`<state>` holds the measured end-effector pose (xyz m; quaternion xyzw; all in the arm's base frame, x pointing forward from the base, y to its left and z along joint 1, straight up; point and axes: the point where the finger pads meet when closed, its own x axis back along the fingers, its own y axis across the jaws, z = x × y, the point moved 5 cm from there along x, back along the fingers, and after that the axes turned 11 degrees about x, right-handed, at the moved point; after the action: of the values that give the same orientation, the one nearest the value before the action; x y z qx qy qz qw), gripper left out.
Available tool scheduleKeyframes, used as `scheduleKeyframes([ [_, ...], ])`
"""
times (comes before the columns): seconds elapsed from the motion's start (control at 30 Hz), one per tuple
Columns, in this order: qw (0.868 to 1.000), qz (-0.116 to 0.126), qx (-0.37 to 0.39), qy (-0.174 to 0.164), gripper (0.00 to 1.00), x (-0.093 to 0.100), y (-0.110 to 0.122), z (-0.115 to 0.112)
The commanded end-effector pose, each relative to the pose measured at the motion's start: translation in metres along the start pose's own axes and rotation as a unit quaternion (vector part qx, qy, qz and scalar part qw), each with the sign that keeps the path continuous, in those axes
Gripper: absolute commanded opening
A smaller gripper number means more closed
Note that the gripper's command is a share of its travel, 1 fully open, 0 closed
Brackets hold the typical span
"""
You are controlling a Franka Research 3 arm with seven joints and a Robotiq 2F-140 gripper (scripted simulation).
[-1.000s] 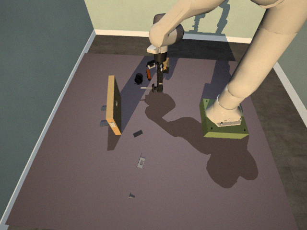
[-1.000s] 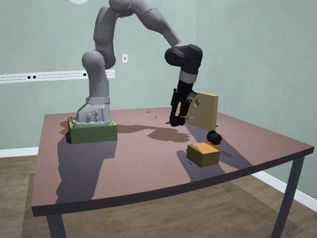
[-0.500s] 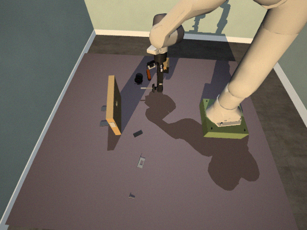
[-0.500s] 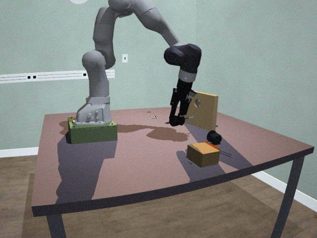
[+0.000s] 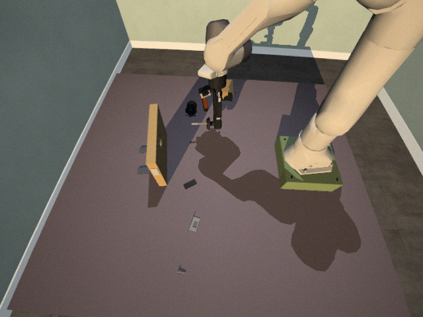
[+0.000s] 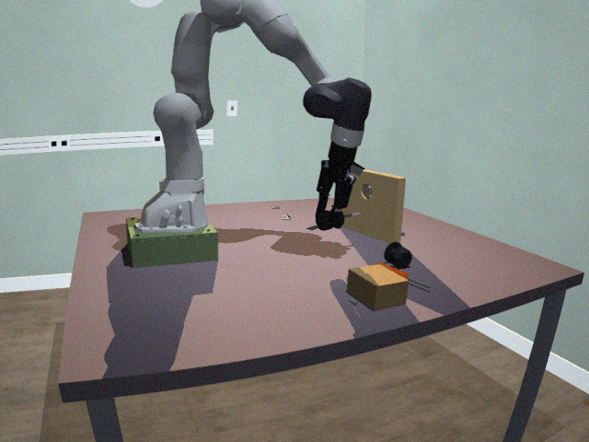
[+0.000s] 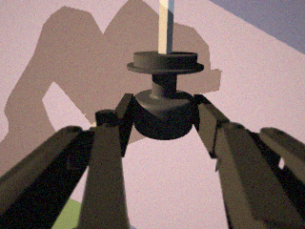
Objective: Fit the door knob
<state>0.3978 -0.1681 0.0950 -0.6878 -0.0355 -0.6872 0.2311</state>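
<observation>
Top: pale square spindle (image 5: 199,123) pointed at upright wooden panel (image 5: 152,136), well apart from it.
Exterior: dark, rounded door knob (image 6: 326,219) held on the base-facing side of the smooth panel (image 6: 380,204), below socket level.
Wrist: knob (image 7: 163,116) gripped between part-open jaws; round plate (image 7: 165,63) and spindle (image 7: 166,29) beyond the fingertips.
</observation>
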Motion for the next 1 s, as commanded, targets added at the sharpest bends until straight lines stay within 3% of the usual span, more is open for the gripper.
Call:
scheduleKeyframes([
  [0.0, 1.0, -0.017, -0.014, -0.004, 0.42, 0.002, -0.002, 0.006],
  [0.27, 1.0, -0.018, -0.014, -0.004, 0.42, 0.004, -0.013, 0.021],
  [0.43, 0.999, -0.037, -0.014, -0.012, 0.42, 0.004, -0.017, 0.025],
  [0.8, 0.999, -0.042, -0.013, -0.014, 0.42, 0.006, -0.031, 0.043],
  [0.97, 0.998, -0.06, -0.013, -0.022, 0.42, 0.007, -0.035, 0.047],
])
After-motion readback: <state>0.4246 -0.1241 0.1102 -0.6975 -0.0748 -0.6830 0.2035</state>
